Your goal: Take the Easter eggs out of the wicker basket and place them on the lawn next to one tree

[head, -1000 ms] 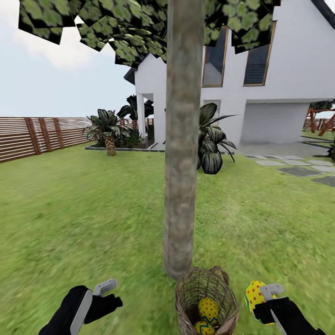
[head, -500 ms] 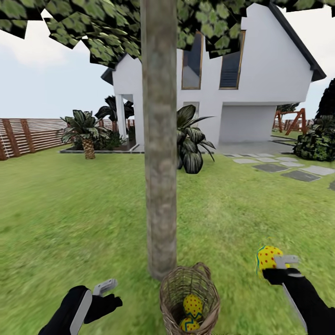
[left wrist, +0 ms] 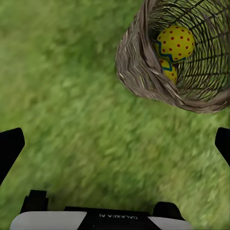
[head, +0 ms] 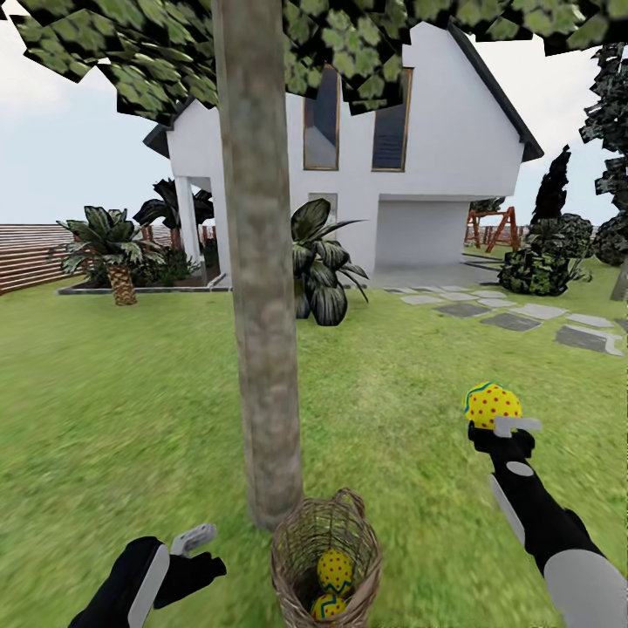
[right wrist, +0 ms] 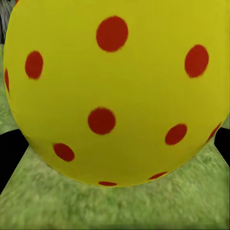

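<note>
right gripper [head: 499, 422]: right of centre in the head view, clamped on a yellow red-dotted Easter egg [head: 492, 404], held above the mottled green lawn [head: 131, 410]
left gripper [head: 194, 541]: lower left, fingers spread, nothing in it
brown open-weave wicker basket [head: 301, 545]: bottom centre, right beside the grey-brown tree trunk [head: 259, 288], two more dotted eggs [head: 334, 569] inside

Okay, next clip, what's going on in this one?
A robot is emptying a basket of eggs on a lawn. Its right claw holds one egg up in the air, out to the right of the tree. Two eggs still lie in the basket, which stands at the foot of the trunk. The left claw is open and empty, low beside the basket.
</note>
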You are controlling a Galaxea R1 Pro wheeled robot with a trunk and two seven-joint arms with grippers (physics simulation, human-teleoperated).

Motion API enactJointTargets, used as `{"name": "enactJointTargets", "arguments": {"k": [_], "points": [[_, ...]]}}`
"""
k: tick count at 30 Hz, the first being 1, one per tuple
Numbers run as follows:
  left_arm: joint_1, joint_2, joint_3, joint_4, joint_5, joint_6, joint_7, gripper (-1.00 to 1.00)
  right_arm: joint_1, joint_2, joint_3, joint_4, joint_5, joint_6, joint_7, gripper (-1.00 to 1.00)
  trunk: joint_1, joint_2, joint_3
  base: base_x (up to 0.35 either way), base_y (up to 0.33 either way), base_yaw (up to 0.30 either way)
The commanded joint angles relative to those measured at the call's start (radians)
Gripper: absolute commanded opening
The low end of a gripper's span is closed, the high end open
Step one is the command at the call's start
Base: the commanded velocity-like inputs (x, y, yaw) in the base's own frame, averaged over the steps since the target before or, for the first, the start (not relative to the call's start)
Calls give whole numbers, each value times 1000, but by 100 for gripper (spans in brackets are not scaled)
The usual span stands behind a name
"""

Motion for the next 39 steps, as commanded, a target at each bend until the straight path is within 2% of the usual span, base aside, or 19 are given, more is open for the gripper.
{"name": "enactJointTargets", "arguments": {"k": [1, 3, 5, 13, 22, 31, 39], "points": [[0, 0, 2, -1, 4, 5, 0, 100, -1, 3, 10, 0, 1, 6, -3, -100, 0, -1, -1, 0, 0, -29], [0, 0, 2, -1, 4, 5, 1, 100, -1, 2, 37, 4, 0, 2, -2, -100, 0, -1, -1, 0, 0, -8], [0, 0, 2, -1, 4, 5, 1, 100, -1, 1, 42, 7, -2, -2, 2, -100, 0, -1, -1, 0, 0, -2], [0, -4, 0, -1, 4, -5, -3, 100, -1, -4, 42, 9, -8, -1, 5, -100, 0, -1, -1, 1, -6, 0], [-1, -4, 0, -2, 5, -8, -3, 100, -1, -2, 44, 9, -1, -3, 4, -100, 0, -1, -1, 166, -266, 0], [-1, -7, 0, 1, 7, -15, -4, 100, -1, -2, 44, 9, 1, -2, 4, -100, 0, -1, -1, 30, -41, 0], [-1, -8, -1, 2, 8, -15, -3, 100, -1, 2, 44, 9, 2, -2, 3, -100, 0, -1, -1, 183, -265, 0]]}}
